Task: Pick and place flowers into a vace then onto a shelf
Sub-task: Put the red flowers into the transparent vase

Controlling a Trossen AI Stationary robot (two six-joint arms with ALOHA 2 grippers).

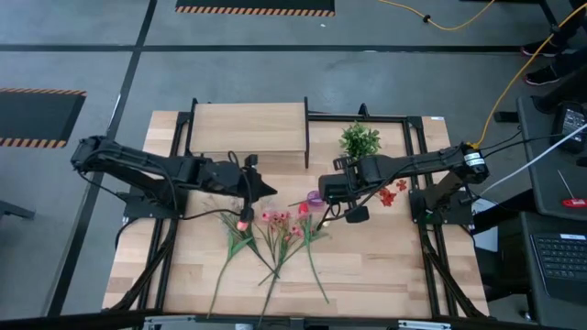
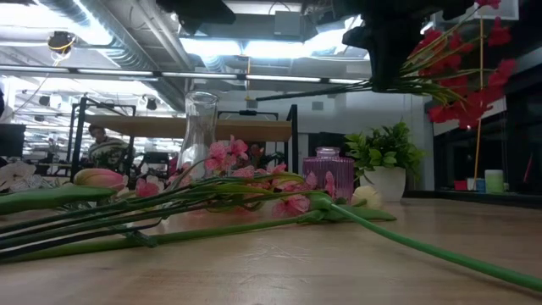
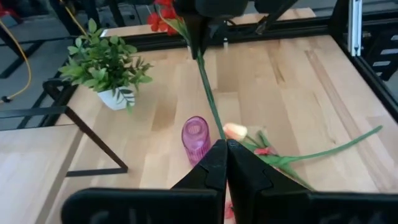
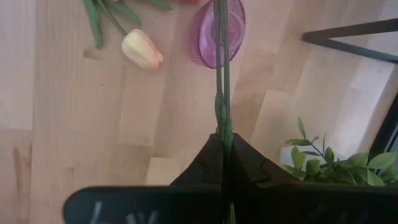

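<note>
A red-blossomed flower (image 1: 390,194) is in the air in my right gripper (image 1: 321,191), blossoms (image 2: 461,93) behind the wrist and green stem (image 3: 208,93) reaching left over the purple vase (image 1: 314,197). That vase stands upright on the table, also in the right wrist view (image 4: 219,31). My left gripper (image 1: 272,191) hovers left of the vase, fingers shut (image 3: 226,144), and the stem's free end runs toward them. Pink flowers and tulips (image 1: 275,234) lie flat on the table near the front. The shelf (image 1: 248,128) stands at the far edge. My right gripper pinches the red flower's stem (image 4: 223,124) between its two fingers, close to the blossom end. The fingers hang down from above and close across the stem. The flower is lifted clear, nearly level, its free end dipping slightly toward the left. My left gripper's fingertips (image 3: 217,155) line up with the stem's free end; whether they touch it I cannot tell.
A bushy green plant in a white pot (image 1: 359,139) stands right of the shelf. A clear glass vase (image 2: 200,127) shows in the low view on the left. A cream tulip (image 4: 142,48) lies beside the purple vase. Bare wood lies along the front right.
</note>
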